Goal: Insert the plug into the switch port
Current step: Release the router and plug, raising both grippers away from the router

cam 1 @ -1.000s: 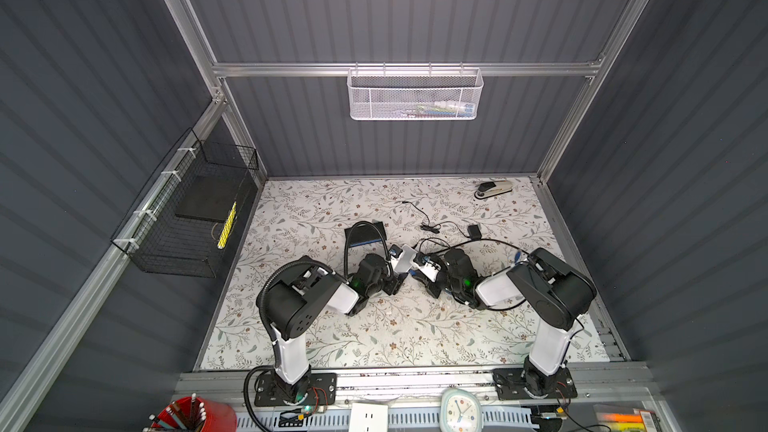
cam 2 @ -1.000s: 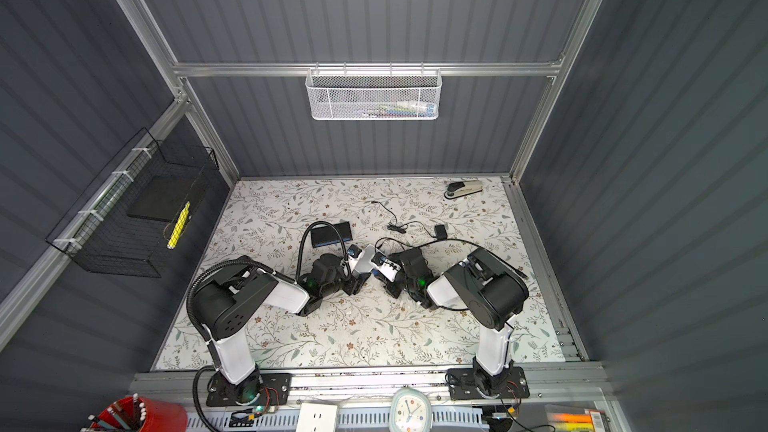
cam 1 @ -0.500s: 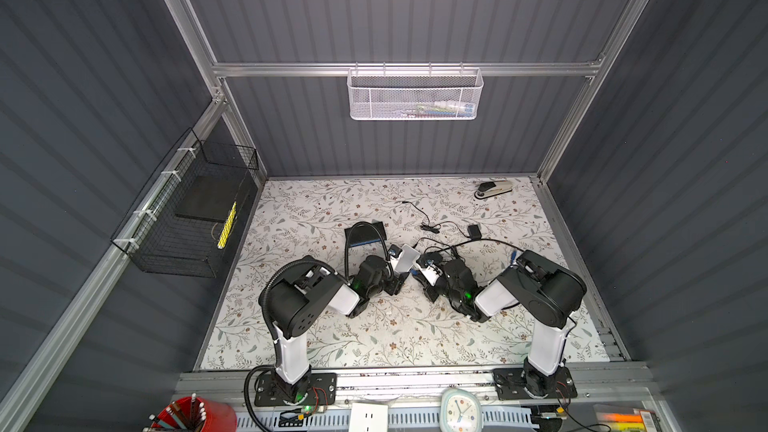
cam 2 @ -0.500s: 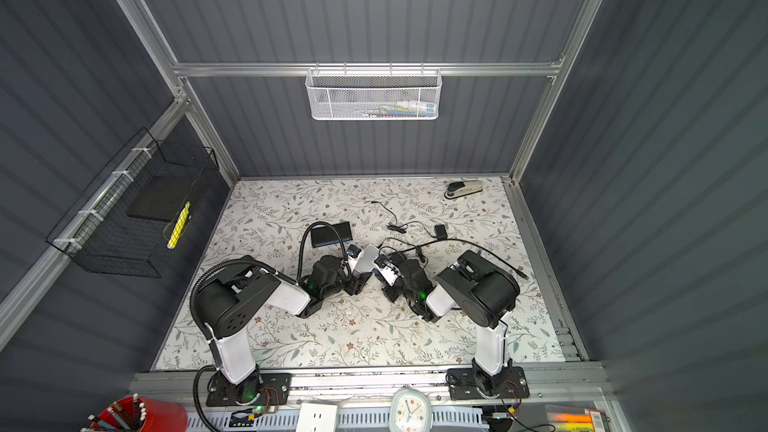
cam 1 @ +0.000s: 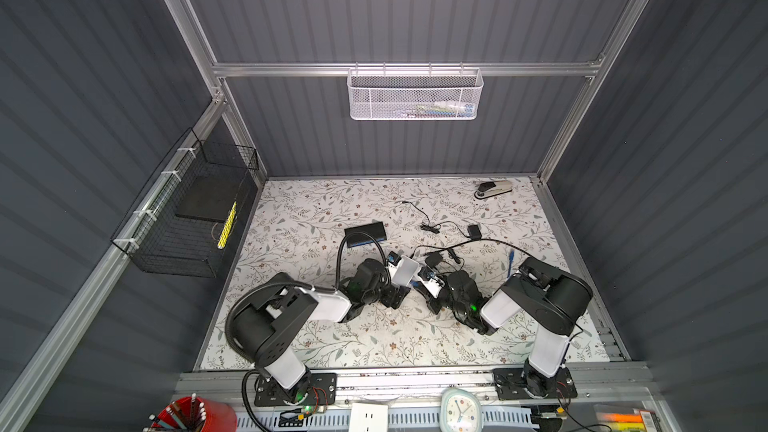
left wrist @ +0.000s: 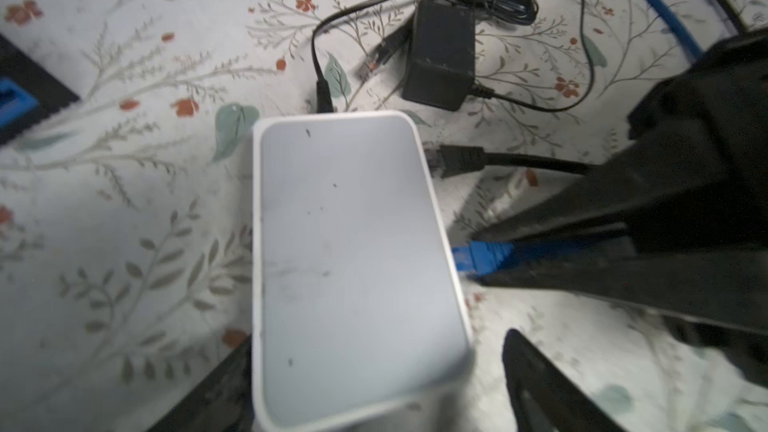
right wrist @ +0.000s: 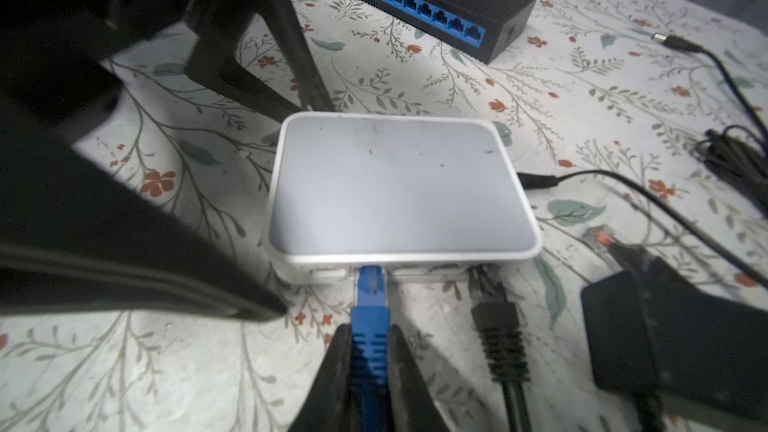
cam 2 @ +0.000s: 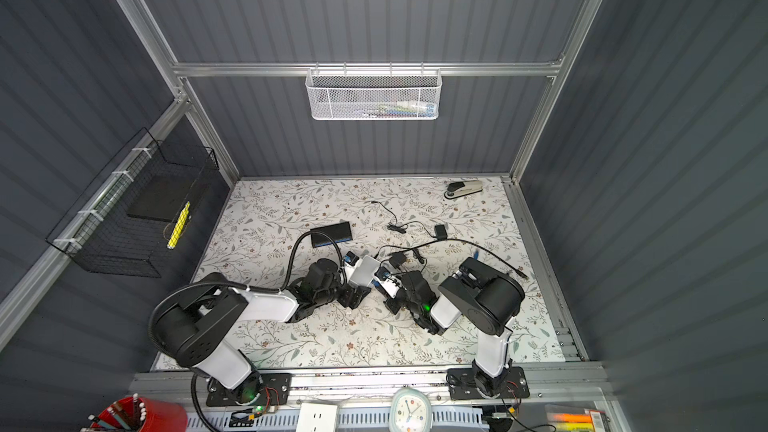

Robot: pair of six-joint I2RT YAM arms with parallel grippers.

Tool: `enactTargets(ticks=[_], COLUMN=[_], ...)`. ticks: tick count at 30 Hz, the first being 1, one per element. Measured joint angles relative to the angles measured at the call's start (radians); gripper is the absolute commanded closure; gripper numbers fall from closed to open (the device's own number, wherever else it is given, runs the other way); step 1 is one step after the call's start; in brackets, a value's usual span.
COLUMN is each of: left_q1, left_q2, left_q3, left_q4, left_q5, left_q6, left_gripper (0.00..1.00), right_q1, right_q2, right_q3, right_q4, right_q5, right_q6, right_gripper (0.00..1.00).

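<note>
white switch (cam 1: 405,273) on floral tabletop (cam 1: 316,209), grey ribbed walls (cam 1: 395,14) around.

1. The left arm (cam 1: 291,317) and right arm (cam 1: 540,305) have black joint housings and white link covers.
2. A green light (cam 1: 354,285) glows on each wrist.
3. A black ribbed hose (cam 1: 341,255) trails off the left arm.
4. The black base plates (cam 1: 266,391) carry screws and red wires.
5. The right gripper (right wrist: 369,338) has black, tapered fingers (right wrist: 328,376).

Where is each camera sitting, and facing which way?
Top views: high above the front, looking down at the table; left arm, right arm show.
Left wrist: above the white switch, looking down; own fingers, right gripper.
Right wrist: low behind the blue plug, facing the switch; own fingers, left gripper.
Both wrists share switch, plug.
</note>
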Motion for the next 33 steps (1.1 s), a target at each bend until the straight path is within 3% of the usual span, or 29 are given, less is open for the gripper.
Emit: enactTargets(ticks=[6, 8, 11, 14, 17, 21, 27, 33], left_q1=[-0.035, -0.034, -0.015, 0.065, 0.138, 0.147, 0.147, 0.133], left_q2=[-0.269, -0.351, -0.473, -0.505, -0.401, -0.161, 0.125, 0.243], left_q3=[-0.021, -0.035, -0.063, -0.061, -0.037, 0.043, 0.250, 0.359], left_q4=[-0.192, -0.227, -0.269, -0.292, -0.280, -0.249, -0.247, -0.222], left_q5=[0.040, 0.013, -0.072, -0.100, -0.060, 0.035, 0.114, 0.221], left_q6=[-0.030, -0.059, -0.142, -0.253, -0.367, -0.460, -0.475, -0.463], left_gripper=[0.00, 0.00, 0.00, 0.00, 0.00, 0.04, 0.14, 0.21], right_q1=[0.003, 0.010, 0.022, 0.027, -0.004, -0.161, -0.325, -0.413], right_q2=[-0.042, -0.089, -0.222, -0.445, -0.692, -0.938, -1.111, -1.186], right_q3=[-0.015, -0.035, -0.091, -0.146, -0.151, -0.146, -0.154, -0.197], right_q4=[-0.037, -0.080, -0.192, -0.311, -0.416, -0.488, -0.596, -0.678], right_q5=[0.017, 0.010, -0.014, -0.045, -0.080, -0.138, -0.194, -0.237], right_q6=[0.013, 0.010, 0.010, 0.024, 0.080, 0.253, 0.487, 0.585], right_gripper=[0.45, 0.41, 0.39, 0.36, 0.30, 0.33, 0.35, 0.37])
